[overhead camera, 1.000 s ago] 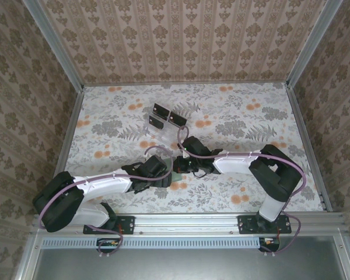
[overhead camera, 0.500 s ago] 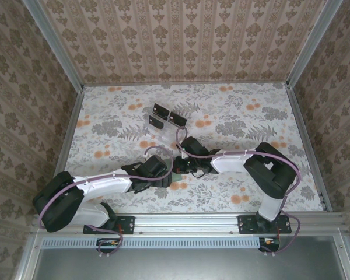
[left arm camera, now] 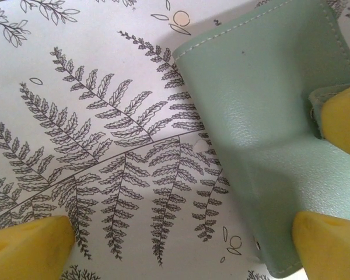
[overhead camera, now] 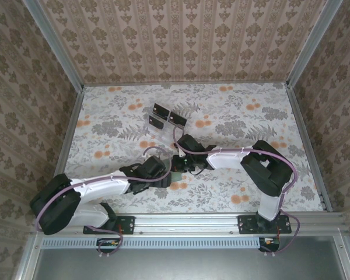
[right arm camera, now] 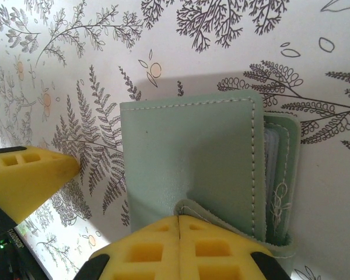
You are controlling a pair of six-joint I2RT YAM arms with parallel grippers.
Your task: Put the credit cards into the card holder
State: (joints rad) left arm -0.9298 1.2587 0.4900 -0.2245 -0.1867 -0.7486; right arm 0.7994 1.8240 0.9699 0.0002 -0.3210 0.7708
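The grey-green card holder (right arm camera: 186,157) lies flat on the fern-patterned table, its inner pocket edges showing at its right side. My right gripper (right arm camera: 179,228) is shut, pinching the card holder's closing strap. My left gripper (left arm camera: 184,236) is open just beside it, with one yellow fingertip (left arm camera: 324,248) over the card holder's (left arm camera: 262,116) corner and the other (left arm camera: 29,248) over bare table. From above, both grippers (overhead camera: 166,174) (overhead camera: 178,163) meet at the table's middle. Black credit cards (overhead camera: 161,109) (overhead camera: 176,118) stand behind them, apart from both grippers.
The cards stand in a clear plastic slotted rack (overhead camera: 166,133) just beyond the grippers. Patterned walls (overhead camera: 186,41) close the table on three sides. An aluminium rail (overhead camera: 186,221) with both arm bases runs along the near edge.
The right arm has drawn its gripper a little leftward and away from the bases, elbow following. The left arm has shifted only slightly. Both grippers keep their states.
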